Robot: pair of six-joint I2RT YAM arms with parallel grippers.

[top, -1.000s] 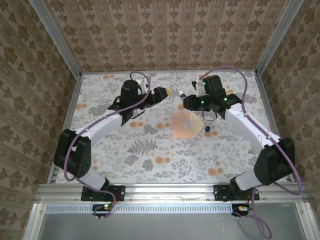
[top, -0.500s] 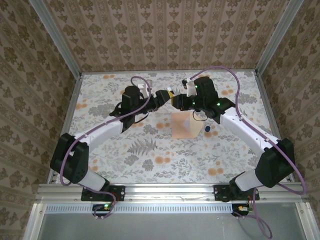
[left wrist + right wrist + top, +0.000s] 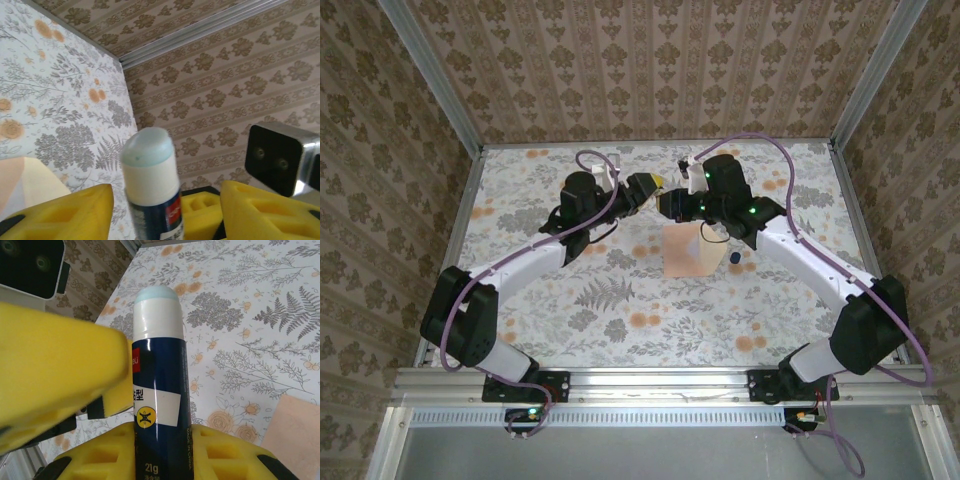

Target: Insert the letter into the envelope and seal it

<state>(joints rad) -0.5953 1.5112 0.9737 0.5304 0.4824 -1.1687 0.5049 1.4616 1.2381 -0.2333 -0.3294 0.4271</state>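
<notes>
Where it lies, the envelope looks peach with a cream flap.

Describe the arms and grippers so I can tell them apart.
The left arm and right arm match: white links, black joint housings and bases, a purple cable looping along each. The left gripper and right gripper both have yellow fingers with moulded recesses. The right wrist shows green lights.

White arm links, blk joints, purple cables, yellow gripper pads, green LEDs
</notes>
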